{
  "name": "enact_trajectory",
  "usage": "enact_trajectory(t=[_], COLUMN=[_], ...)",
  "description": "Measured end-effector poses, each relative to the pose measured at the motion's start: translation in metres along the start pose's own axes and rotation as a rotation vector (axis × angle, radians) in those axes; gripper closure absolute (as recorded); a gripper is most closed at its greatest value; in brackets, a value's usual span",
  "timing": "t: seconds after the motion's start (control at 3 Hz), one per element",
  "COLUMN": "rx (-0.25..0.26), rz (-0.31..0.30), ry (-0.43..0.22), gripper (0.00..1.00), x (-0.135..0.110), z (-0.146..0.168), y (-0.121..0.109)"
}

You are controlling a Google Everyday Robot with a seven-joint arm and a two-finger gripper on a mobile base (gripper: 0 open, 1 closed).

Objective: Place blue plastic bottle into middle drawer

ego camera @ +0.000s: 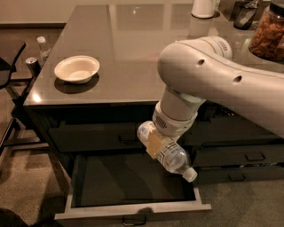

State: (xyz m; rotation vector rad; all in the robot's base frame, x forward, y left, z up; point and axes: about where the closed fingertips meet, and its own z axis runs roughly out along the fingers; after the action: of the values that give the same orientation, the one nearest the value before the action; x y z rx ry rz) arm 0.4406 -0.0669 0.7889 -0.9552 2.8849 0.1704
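The blue plastic bottle (175, 158) hangs tilted in front of the cabinet, its white cap (190, 174) pointing down and to the right. My gripper (155, 142) is shut on the bottle's body, with a yellowish finger pad lying across the label. The big white arm (208, 84) reaches down to it from the upper right. Below the bottle the middle drawer (133, 212) stands pulled out, dark inside, with a small loop handle on its grey front. The bottle hovers above the right rear part of the drawer's opening.
A white bowl (76, 68) sits on the grey countertop (133, 40) at the left. A jar of snacks (269, 30) and a white container (204, 8) stand at the back right. Narrower shut drawers (248, 156) lie to the right. A chair, a bottle (42, 47) and a can (31, 64) are at the left.
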Motion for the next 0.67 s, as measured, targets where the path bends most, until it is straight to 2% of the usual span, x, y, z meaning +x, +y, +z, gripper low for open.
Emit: enact_trajectory(t=[0.33, 0.67], rx=[-0.054, -0.129], rz=[0.057, 0.178], ry=[0.006, 0.001], gripper=[1.0, 1.0], x=[0.006, 0.019], z=[0.021, 0.069], y=[0.002, -0.001])
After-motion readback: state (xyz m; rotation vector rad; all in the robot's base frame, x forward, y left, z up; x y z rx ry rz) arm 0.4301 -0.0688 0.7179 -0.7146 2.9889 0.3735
